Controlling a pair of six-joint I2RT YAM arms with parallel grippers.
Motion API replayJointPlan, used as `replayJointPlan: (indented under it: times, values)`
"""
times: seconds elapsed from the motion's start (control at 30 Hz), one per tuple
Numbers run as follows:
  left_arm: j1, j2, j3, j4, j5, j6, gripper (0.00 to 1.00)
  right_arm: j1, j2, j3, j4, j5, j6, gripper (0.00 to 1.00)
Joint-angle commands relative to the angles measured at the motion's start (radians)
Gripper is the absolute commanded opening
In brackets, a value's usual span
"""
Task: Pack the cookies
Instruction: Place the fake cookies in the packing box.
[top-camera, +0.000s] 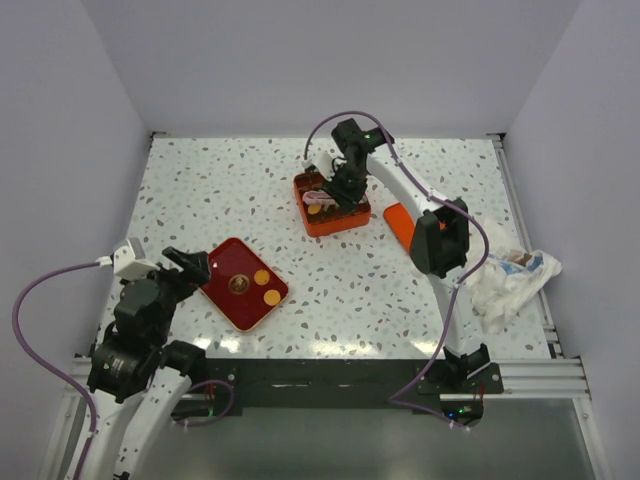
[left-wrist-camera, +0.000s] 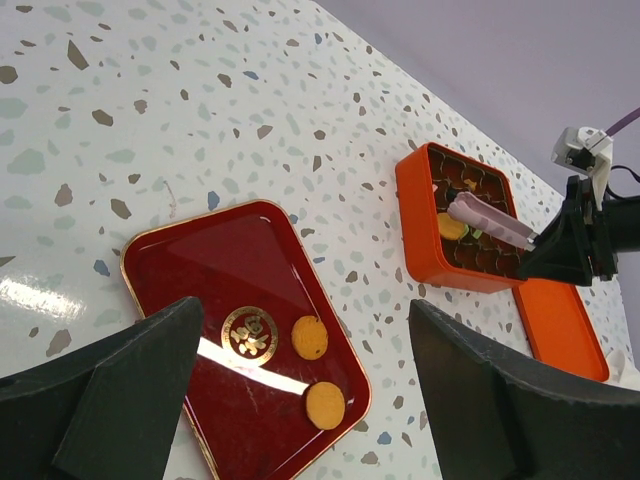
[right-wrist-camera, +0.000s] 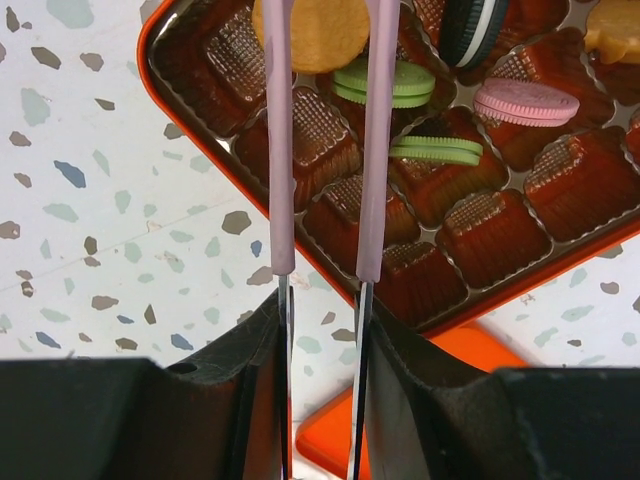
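My right gripper (right-wrist-camera: 322, 310) is shut on pink-tipped metal tongs (right-wrist-camera: 280, 150) over the orange box (right-wrist-camera: 480, 235). An orange cookie (right-wrist-camera: 322, 35) lies in a box cell below the tongs. Two green cookies (right-wrist-camera: 385, 82), a pink one (right-wrist-camera: 527, 102) and a dark one (right-wrist-camera: 470, 30) lie in the box's cells. Two more orange cookies (left-wrist-camera: 309, 337) (left-wrist-camera: 325, 405) rest on the red tray (left-wrist-camera: 200, 260). My left gripper (left-wrist-camera: 305, 320) hovers open beside that tray, holding nothing.
The box's orange lid (top-camera: 398, 222) lies flat just right of the box (top-camera: 330, 205). A crumpled white bag (top-camera: 510, 280) sits at the table's right edge. The red tray (top-camera: 243, 284) lies near the front left, by the left arm.
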Motion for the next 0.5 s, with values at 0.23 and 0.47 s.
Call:
replayJointPlan:
  times: [0.23, 0.47]
  values:
    - [-0.004, 0.006, 0.005, 0.031, -0.007, 0.006, 0.89, -0.064, -0.166, -0.109, 0.047, -0.043, 0.037, 0.17]
    - [-0.003, 0.019, 0.000, 0.043, 0.004, 0.010, 0.89, -0.081, -0.186, -0.184, 0.065, -0.030, 0.036, 0.17]
